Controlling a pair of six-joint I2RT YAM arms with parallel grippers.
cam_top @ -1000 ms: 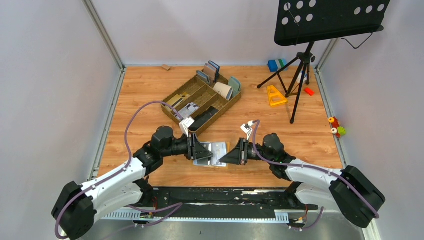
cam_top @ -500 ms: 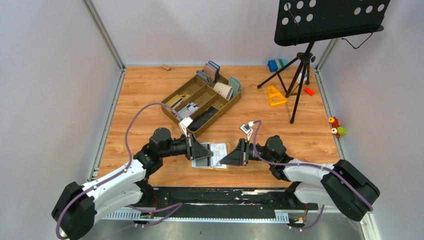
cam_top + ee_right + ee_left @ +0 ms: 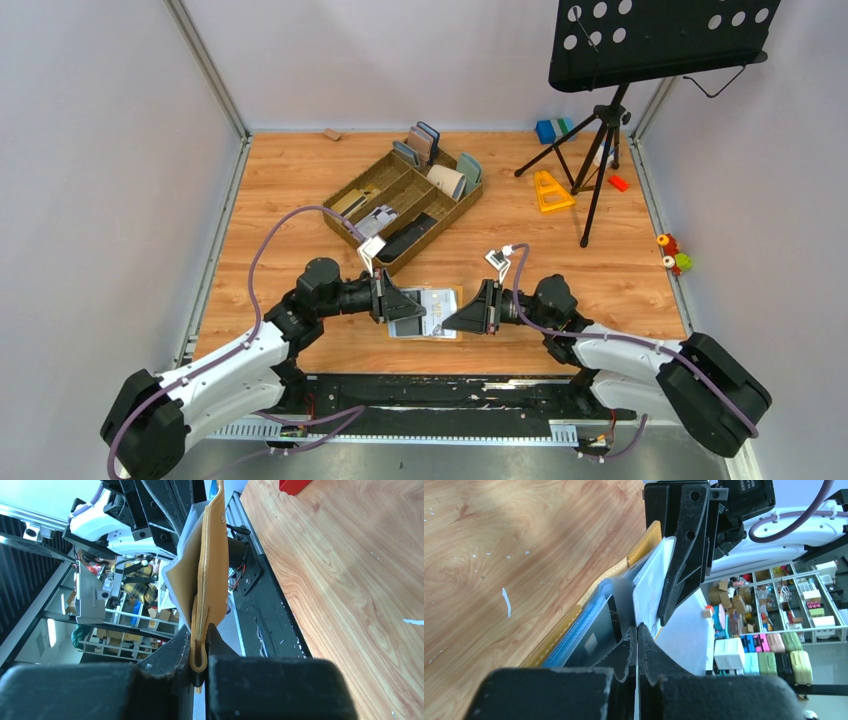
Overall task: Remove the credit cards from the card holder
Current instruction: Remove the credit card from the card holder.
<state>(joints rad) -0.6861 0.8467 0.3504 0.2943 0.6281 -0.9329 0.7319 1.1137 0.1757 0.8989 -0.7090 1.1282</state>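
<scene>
**Card holder**: mustard-yellow wallet, opened, held between my two arms near the front edge of the table. My right jaws are clamped on its yellow outer edge, the leather pinched flat between them. I cannot tell whether it rests on the wood or hangs just above it. The grey-blue lining faces my left arm, and a dark panel sits in one of its pockets.

**Credit card**: one pale, thin card standing out of the lining. My left jaws are pressed together on its near edge, with only a thin pale line showing between them.

**Wooden tray**: long, divided into compartments, set aslant just behind my left wrist. Contents:
- Far end: several upright wallets in grey, blue and brown.
- Next compartment: a beige folded piece, leaning.
- Near compartment: a long black slab, lying flat.
- Beside the slab: small silvery pieces, too small to tell apart.
- Left compartment: a yellowish item, kind unclear.

**Loose on the table, far right side:**
- Black music stand on a tripod.
- Yellow triangular piece by the tripod's legs.
- Blue block against the back wall.
- Small red piece.
- Small coloured toys at the right edge.

**Loose on the table, far left:** one small wooden block at the back wall.
</scene>
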